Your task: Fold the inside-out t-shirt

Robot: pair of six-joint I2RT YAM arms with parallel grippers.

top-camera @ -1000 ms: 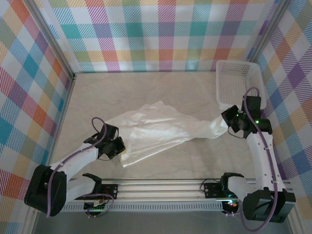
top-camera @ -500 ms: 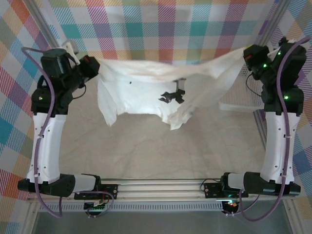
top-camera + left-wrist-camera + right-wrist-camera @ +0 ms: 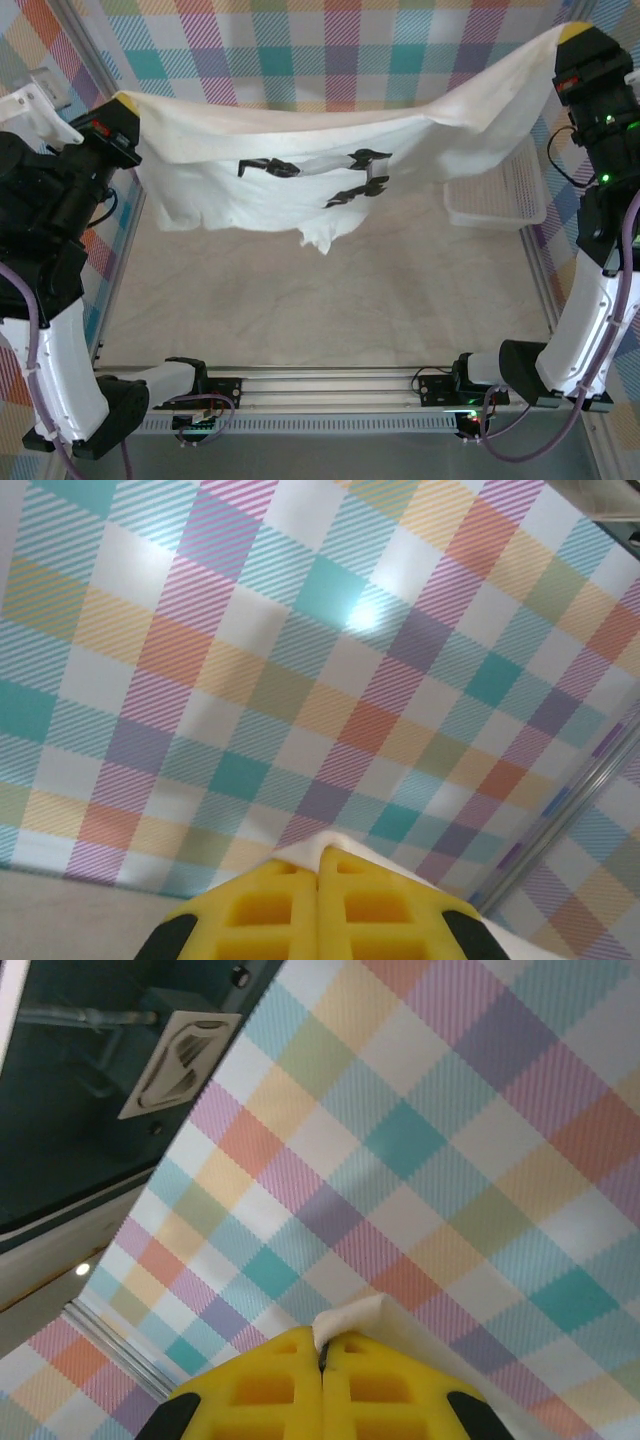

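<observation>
The inside-out t-shirt (image 3: 330, 160), white with small dark marks, hangs stretched in the air across the back of the cell. My left gripper (image 3: 125, 105) is shut on its left corner, high at the left. My right gripper (image 3: 572, 35) is shut on its right corner, higher still at the far right. A loose flap (image 3: 322, 235) dangles from the shirt's middle above the table. In the left wrist view the yellow fingertips (image 3: 318, 865) pinch a sliver of white cloth (image 3: 305, 850). The right wrist view has a tuft of cloth (image 3: 350, 1318) poking out between shut yellow fingertips (image 3: 324, 1352).
A white plastic mesh basket (image 3: 500, 190) stands at the back right, partly behind the hanging cloth. Plaid walls (image 3: 330, 60) close in the back and both sides. The beige table surface (image 3: 330, 300) lies open below the shirt.
Both arms have lifted the shirt off the table, rising and spreading outward; it went from a crumpled heap to a sheet stretched high between the grippers.
</observation>
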